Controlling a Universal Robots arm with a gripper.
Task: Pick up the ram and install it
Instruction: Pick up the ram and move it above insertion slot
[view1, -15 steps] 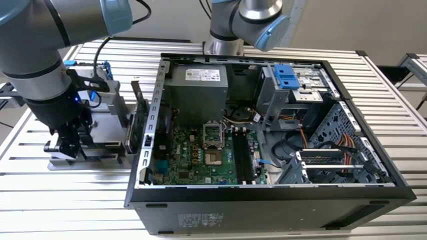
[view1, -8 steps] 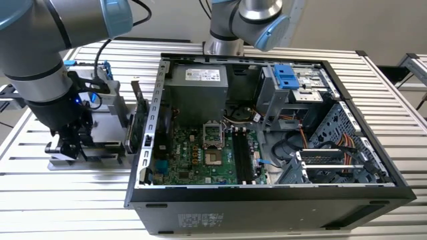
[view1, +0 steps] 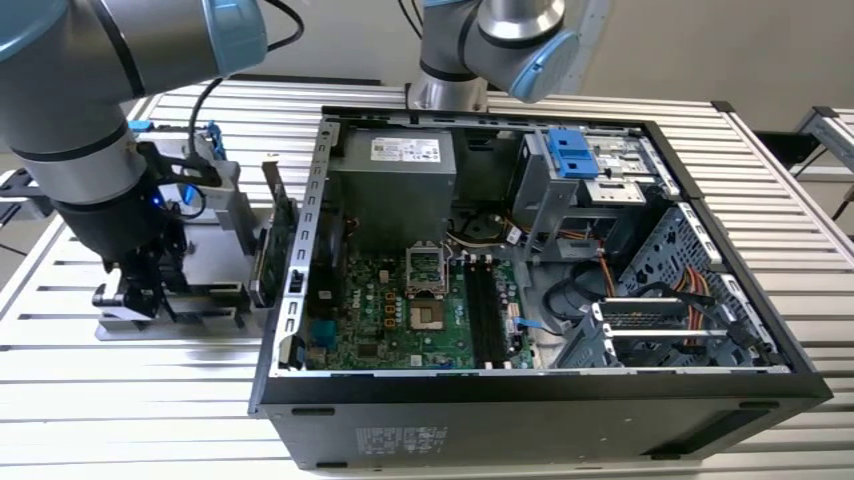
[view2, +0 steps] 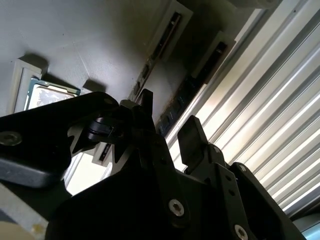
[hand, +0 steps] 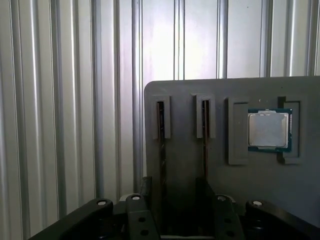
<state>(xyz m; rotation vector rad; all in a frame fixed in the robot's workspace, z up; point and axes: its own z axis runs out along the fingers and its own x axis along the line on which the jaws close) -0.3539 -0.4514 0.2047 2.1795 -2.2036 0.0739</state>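
At the left of the exterior view, the gripper hangs wide open over a grey holder on the worktop, where the ram stands on edge in both slots, its long axis running between the jaws.

Narrow gap between ram sticks; case wall crowds holder.

First wrist view: ram sticks sit edge-on in the grey fixture, chips unreadable, and their ends toward the gripper are lost at its fingers. Fixture side beyond the CPU is cut by the picture edge. Exterior view: the arm covers part of the fixture.
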